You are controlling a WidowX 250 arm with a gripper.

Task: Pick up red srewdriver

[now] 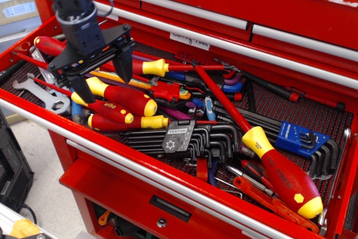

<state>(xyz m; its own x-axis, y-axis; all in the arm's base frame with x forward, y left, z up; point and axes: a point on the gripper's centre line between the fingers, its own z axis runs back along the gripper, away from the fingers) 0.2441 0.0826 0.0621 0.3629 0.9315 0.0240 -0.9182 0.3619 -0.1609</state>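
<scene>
Gripper (103,78) low over left end of open drawer (168,163), fingers spread apart, nothing between them. Red screwdriver (120,96), yellow-collared handle, lies just beneath and slightly right of gripper, one finger (82,88) left of its handle end, other behind it. Two more red-yellow screwdrivers (120,117) stacked just in front of it. Wrenches (39,85) left of gripper. Hex key set (179,138) further right. Big screwdriver (279,174) far right, well apart.
</scene>
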